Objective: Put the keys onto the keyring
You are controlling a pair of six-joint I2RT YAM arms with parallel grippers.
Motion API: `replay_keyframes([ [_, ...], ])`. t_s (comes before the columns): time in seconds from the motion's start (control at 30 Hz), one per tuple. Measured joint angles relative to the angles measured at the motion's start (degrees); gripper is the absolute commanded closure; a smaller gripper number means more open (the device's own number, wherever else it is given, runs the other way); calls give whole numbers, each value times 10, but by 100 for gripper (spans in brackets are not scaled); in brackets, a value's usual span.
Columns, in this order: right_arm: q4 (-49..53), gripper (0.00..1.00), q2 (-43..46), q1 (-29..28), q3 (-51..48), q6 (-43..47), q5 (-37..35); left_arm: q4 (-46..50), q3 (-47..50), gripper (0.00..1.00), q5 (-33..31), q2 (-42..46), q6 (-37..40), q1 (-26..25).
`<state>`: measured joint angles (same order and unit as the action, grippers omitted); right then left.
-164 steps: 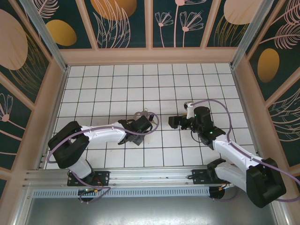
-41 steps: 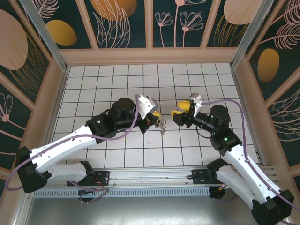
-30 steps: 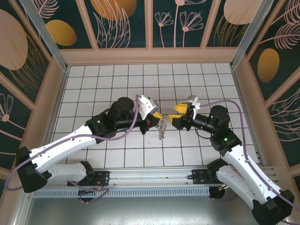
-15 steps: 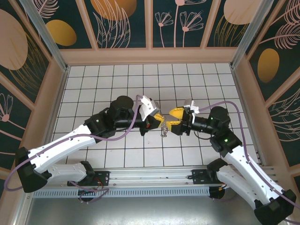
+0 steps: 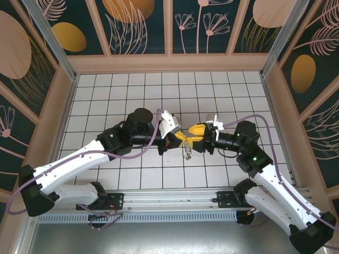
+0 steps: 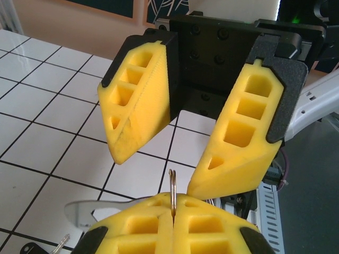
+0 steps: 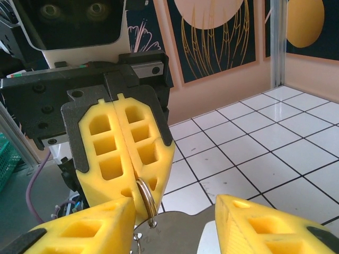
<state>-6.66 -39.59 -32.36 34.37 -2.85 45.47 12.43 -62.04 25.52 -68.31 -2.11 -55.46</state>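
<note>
Keyring [image 6: 172, 185] pinched edge-on in fully closed left gripper [image 7: 135, 182], plane upright. Right gripper [image 6: 161, 172] set directly opposite keyring, half open, nothing held, jaws straddling keyring. Keys [image 5: 187, 153] hung just below keyring.

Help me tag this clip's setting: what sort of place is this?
Probably a purpose-built robot test booth, not a home: a white gridded floor, decorated wall panels boxing it in, and a metal rail at the near edge.
</note>
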Motion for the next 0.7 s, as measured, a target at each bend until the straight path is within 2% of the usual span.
replay_keyframes([
  [0.2,1,63,-3,-12,0,11,-2,12,-3,100,1,0,0,0],
  [0.3,1,70,-3,-16,1,14,-3,16,-4,100,2,-2,0,1],
  [0.4,4,79,-3,-20,1,19,-3,18,-5,100,2,-4,0,2],
  [0.57,12,100,-3,-24,1,28,-2,25,-5,100,2,-7,1,4],
  [0.7,20,100,-3,-25,4,35,-4,28,-5,100,3,-7,2,4],
])
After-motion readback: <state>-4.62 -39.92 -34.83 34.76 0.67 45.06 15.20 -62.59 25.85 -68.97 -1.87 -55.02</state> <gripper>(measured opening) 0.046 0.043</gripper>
